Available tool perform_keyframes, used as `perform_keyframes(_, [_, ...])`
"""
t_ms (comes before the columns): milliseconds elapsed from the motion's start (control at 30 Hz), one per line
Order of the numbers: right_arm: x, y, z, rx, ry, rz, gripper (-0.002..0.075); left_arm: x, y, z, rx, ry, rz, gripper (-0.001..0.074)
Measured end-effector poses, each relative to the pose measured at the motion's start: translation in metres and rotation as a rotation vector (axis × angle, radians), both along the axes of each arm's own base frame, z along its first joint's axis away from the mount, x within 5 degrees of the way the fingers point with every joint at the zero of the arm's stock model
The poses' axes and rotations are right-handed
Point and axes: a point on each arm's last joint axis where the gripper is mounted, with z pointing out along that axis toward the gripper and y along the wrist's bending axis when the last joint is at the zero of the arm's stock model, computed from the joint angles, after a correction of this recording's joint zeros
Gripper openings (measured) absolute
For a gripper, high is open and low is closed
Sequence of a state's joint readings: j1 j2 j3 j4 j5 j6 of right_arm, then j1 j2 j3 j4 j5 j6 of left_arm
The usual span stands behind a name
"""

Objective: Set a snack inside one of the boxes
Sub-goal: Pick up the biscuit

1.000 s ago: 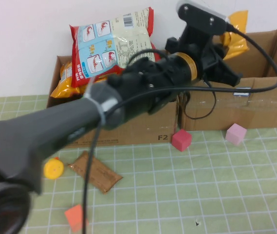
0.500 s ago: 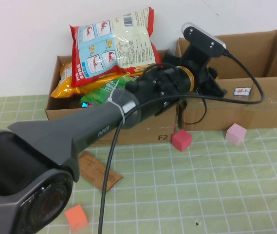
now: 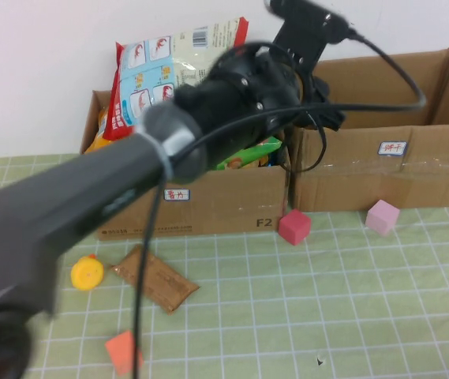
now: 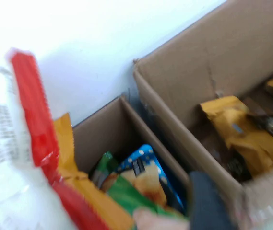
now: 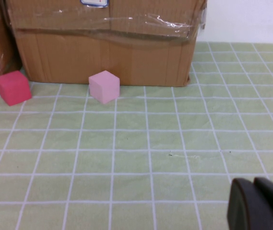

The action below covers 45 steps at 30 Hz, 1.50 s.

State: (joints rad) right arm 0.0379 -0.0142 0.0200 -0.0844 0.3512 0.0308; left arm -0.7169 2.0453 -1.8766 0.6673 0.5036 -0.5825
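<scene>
From above I see my left gripper (image 3: 319, 87) over the gap between the two boxes; whether its claw is clenched, I cannot tell. The left wrist view alone shows the yellow snack (image 4: 242, 132) lying inside the right box (image 4: 198, 81). My right gripper (image 5: 258, 203) is clenched, empty, well above the mat (image 5: 150, 143).

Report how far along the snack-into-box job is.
Done, by the look of it: a yellow snack bag already lies in the right box, and the left box is full of packets. In hand: nothing visible; the left gripper is over the gap between the boxes. The right gripper sits well above the mat, shut. Left: a brown packet lies on the mat.
</scene>
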Motion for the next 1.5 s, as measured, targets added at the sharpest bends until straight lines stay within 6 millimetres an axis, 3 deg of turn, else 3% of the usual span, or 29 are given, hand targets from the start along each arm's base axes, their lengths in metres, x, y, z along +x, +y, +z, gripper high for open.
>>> perform_keyframes(133, [0.000, 0.000, 0.000, 0.000, 0.000, 0.000, -0.0002, -0.041, 0.009, 0.021, 0.064, 0.007, -0.080, 0.0174])
perform_keyframes(267, [0.000, 0.000, 0.000, 0.000, 0.000, 0.000, -0.0002, -0.079, 0.029, 0.024, 0.107, 0.043, -0.135, 0.0039])
perform_keyframes(467, [0.000, 0.000, 0.000, 0.000, 0.000, 0.000, -0.0002, -0.128, 0.077, 0.015, 0.143, 0.112, -0.136, 0.0004])
perform_keyframes(667, [0.000, 0.000, 0.000, 0.000, 0.000, 0.000, -0.0002, -0.150, 0.119, -0.017, 0.182, 0.265, -0.050, 0.0000])
perform_keyframes(800, [0.000, 0.000, 0.000, 0.000, 0.000, 0.000, -0.0002, -0.151, 0.133, -0.035, 0.214, 0.381, 0.024, 0.0014])
perform_keyframes(900, [0.000, 0.000, 0.000, 0.000, 0.000, 0.000, -0.0002, -0.148, 0.136, -0.046, 0.211, 0.458, 0.049, 0.0082])
perform_keyframes(1067, [0.000, 0.000, 0.000, 0.000, 0.000, 0.000, -0.0002, -0.134, 0.137, -0.075, 0.131, 0.614, 0.136, 0.0332])
perform_keyframes(1200, [0.000, 0.000, 0.000, 0.000, 0.000, 0.000, -0.0002, -0.113, 0.146, -0.101, -0.008, 0.709, 0.312, 0.0474])
perform_keyframes(1367, [0.000, 0.000, 0.000, 0.000, 0.000, 0.000, -0.0002, -0.089, 0.156, -0.134, -0.235, 0.767, 0.576, 0.0516])
perform_keyframes(1500, [0.000, 0.000, 0.000, 0.000, 0.000, 0.000, -0.0002, -0.076, 0.151, -0.148, -0.408, 0.745, 0.667, 0.0522])
